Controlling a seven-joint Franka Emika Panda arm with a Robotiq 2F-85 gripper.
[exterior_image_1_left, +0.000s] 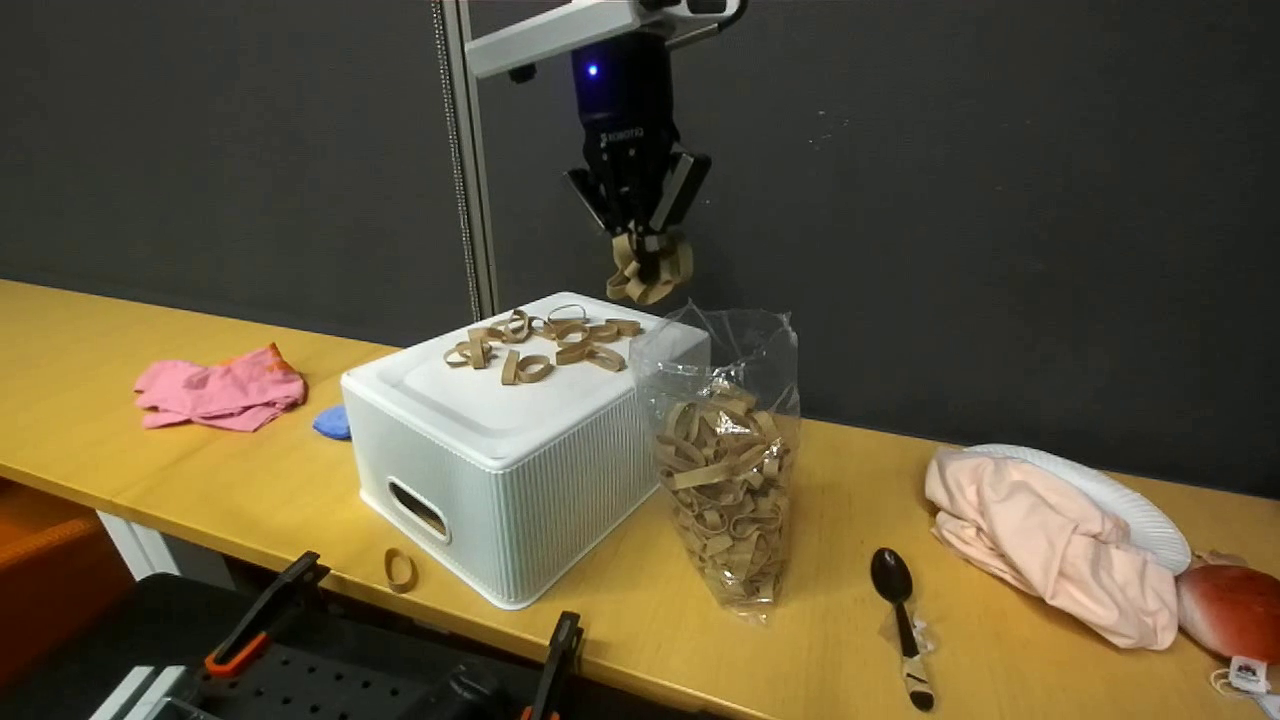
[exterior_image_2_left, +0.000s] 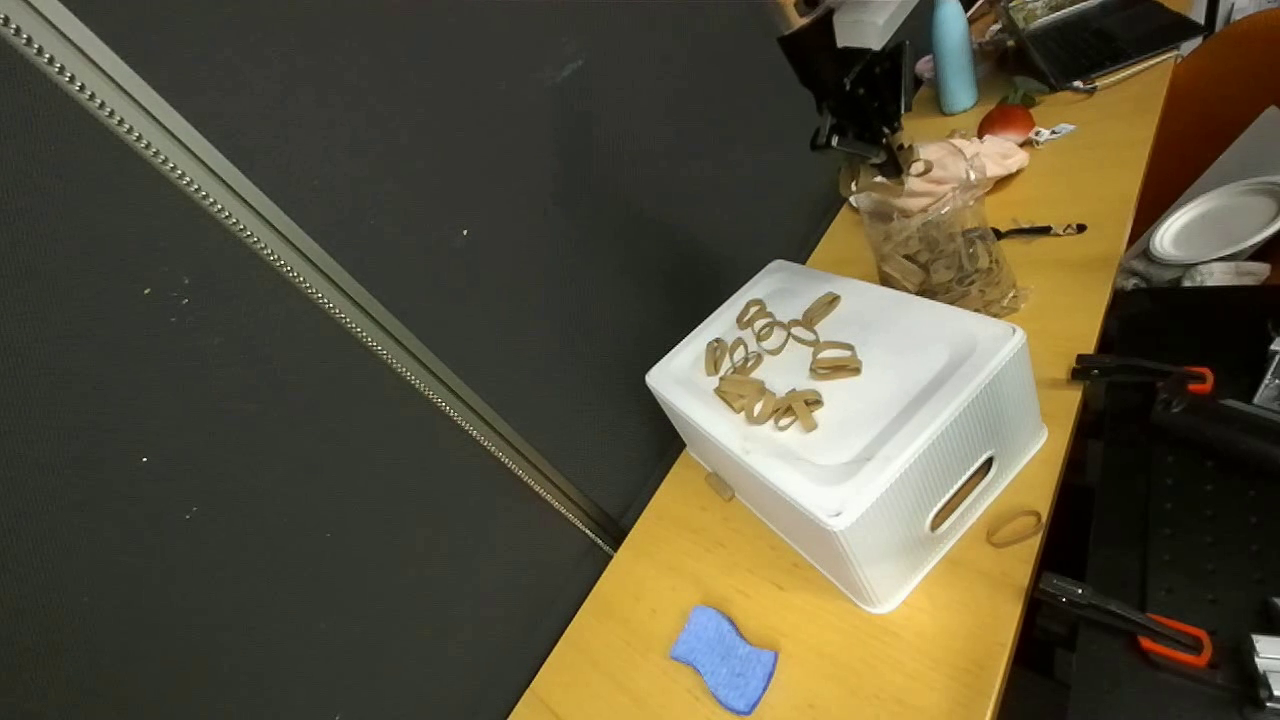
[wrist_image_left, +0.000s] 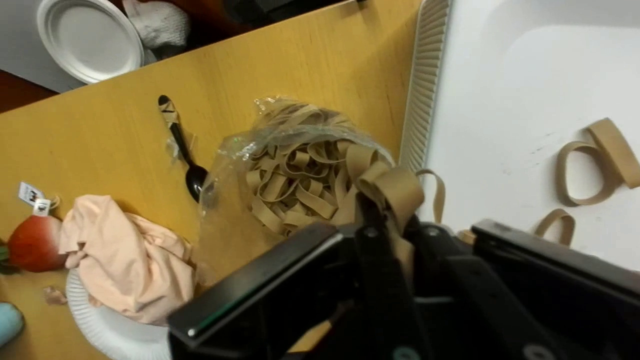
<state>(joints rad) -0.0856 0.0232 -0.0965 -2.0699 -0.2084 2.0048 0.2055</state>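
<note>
Bunch of bands (wrist_image_left: 402, 192) pinched in narrow hand (exterior_image_1_left: 644, 248), held aloft near mouth of bag (exterior_image_1_left: 765, 345); contact with bag cannot be told. Grasp judged done, release not yet. Bag stood on bench (exterior_image_1_left: 845, 505) beside box (exterior_image_1_left: 580, 500), partly filled with bagged bands (wrist_image_left: 316, 201). Loose bands (exterior_image_2_left: 838, 368) scattered on box; stray band (exterior_image_1_left: 390, 572) seen near bench edge. Work judged partway: bands split between hand, bag, box and bench, bunch remaining to be let go.

Robotiq claw (exterior_image_1_left: 646, 242) points downward
Its black fingers (wrist_image_left: 378, 270) are drawn close together below the white Panda arm (exterior_image_1_left: 555, 38).
</note>
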